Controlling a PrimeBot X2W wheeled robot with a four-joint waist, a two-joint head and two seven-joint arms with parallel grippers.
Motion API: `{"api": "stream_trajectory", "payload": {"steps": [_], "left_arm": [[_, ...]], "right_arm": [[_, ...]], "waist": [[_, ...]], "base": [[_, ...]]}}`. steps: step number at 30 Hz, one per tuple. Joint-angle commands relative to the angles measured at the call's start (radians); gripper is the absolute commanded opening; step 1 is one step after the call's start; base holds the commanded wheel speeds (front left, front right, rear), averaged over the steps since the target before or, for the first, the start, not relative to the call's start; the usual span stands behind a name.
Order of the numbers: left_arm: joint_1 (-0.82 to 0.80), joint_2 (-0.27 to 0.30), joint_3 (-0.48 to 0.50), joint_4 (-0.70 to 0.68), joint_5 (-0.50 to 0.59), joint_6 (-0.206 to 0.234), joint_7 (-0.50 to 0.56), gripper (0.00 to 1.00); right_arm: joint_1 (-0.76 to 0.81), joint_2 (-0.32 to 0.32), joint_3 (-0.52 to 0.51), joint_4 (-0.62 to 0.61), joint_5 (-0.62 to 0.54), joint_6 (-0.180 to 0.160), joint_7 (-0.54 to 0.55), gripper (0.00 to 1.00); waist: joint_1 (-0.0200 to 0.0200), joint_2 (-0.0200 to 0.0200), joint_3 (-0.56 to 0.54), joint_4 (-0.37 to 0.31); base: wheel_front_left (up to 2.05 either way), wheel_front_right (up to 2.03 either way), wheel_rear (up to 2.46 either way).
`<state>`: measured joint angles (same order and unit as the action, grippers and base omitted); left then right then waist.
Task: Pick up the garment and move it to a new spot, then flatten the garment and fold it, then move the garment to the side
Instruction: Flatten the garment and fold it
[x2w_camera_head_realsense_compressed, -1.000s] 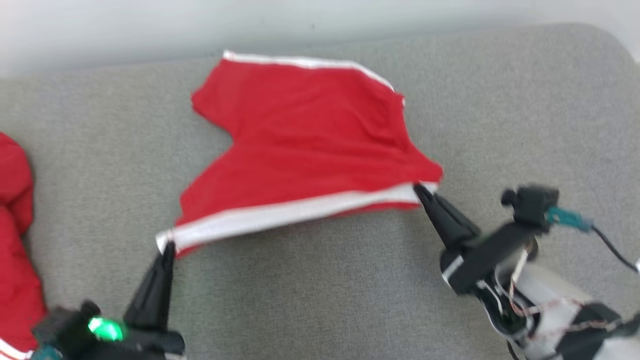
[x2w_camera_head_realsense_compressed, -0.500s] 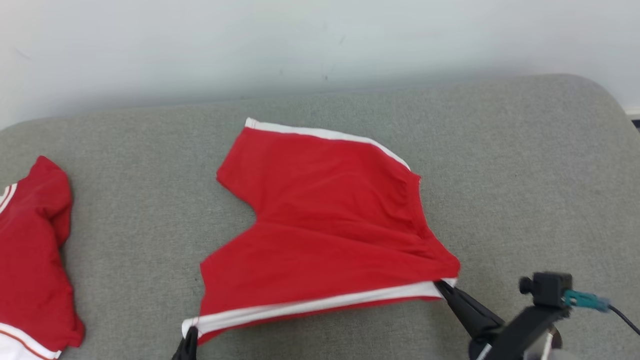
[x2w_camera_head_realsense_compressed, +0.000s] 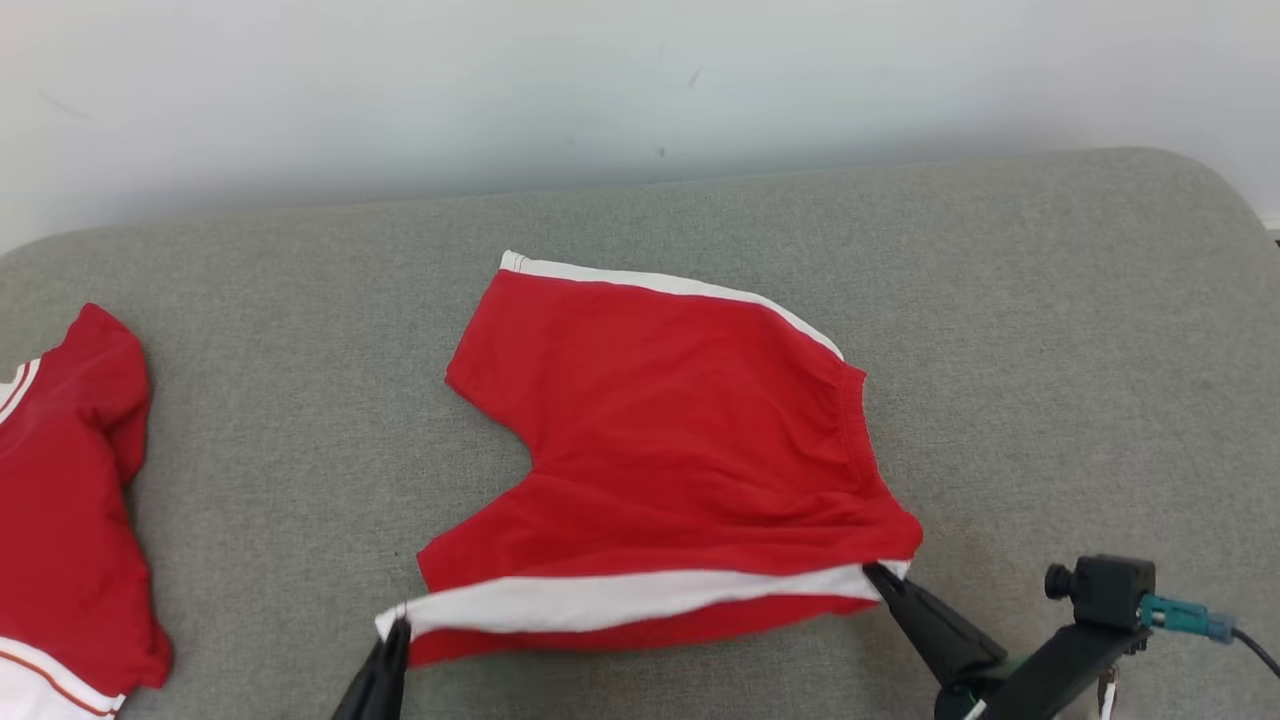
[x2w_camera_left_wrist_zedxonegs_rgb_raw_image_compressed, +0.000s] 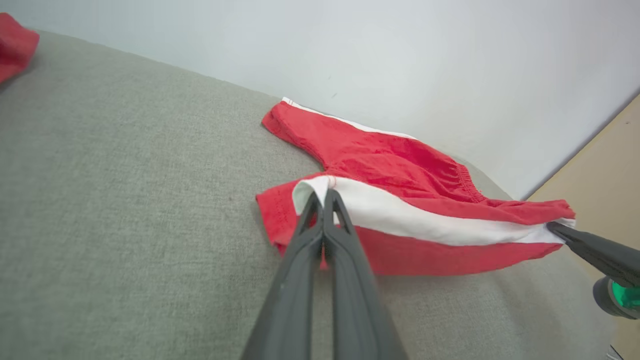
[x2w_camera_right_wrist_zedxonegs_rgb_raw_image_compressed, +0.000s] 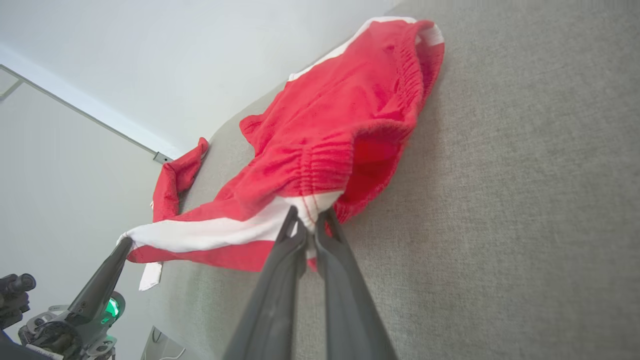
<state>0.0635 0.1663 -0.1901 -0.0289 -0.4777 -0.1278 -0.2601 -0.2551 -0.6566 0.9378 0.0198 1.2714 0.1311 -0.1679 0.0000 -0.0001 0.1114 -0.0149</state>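
The garment (x2w_camera_head_realsense_compressed: 680, 440) is a pair of red shorts with white side stripes, spread on the grey cushion (x2w_camera_head_realsense_compressed: 300, 520). Its near edge is lifted and stretched between my two grippers, while the far part rests on the cushion. My left gripper (x2w_camera_head_realsense_compressed: 397, 632) is shut on the near left corner, at the hem end of the white stripe (x2w_camera_left_wrist_zedxonegs_rgb_raw_image_compressed: 400, 215). My right gripper (x2w_camera_head_realsense_compressed: 872, 572) is shut on the near right corner at the elastic waistband (x2w_camera_right_wrist_zedxonegs_rgb_raw_image_compressed: 320, 165). In the left wrist view the left gripper (x2w_camera_left_wrist_zedxonegs_rgb_raw_image_compressed: 322, 196) pinches the white stripe's end; the right gripper (x2w_camera_right_wrist_zedxonegs_rgb_raw_image_compressed: 307, 216) pinches white fabric too.
A second red garment with white trim (x2w_camera_head_realsense_compressed: 60, 520) lies at the cushion's left edge. A pale wall (x2w_camera_head_realsense_compressed: 600, 90) runs behind the cushion. The cushion's rounded right corner (x2w_camera_head_realsense_compressed: 1200, 200) is near the floor edge. Bare grey cushion lies right of the shorts.
The head camera has tilted up, so the whole picture shifted down. Both grippers keep their hold; the near edge of the shorts now hangs a little flatter, showing more of the white stripe.
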Motion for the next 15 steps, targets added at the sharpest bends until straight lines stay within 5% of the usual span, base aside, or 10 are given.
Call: {"api": "stream_trajectory", "payload": {"steps": [1,15], "left_arm": [[-0.039,0.020,-0.008,0.007,0.016,-0.001,-0.003,0.00],[-0.461,0.259,-0.098,0.086,-0.078,-0.002,0.128,0.00]], "right_arm": [[-0.017,0.010,-0.015,-0.006,-0.020,-0.001,-0.009,0.00],[-0.212,0.172,-0.115,0.077,-0.085,0.000,0.030,0.00]], "waist": [[0.0000,0.0001,0.006,-0.002],[0.0000,0.0001,0.125,-0.106]], "base": [[0.00,0.00,0.00],[0.00,0.00,0.00]]}}
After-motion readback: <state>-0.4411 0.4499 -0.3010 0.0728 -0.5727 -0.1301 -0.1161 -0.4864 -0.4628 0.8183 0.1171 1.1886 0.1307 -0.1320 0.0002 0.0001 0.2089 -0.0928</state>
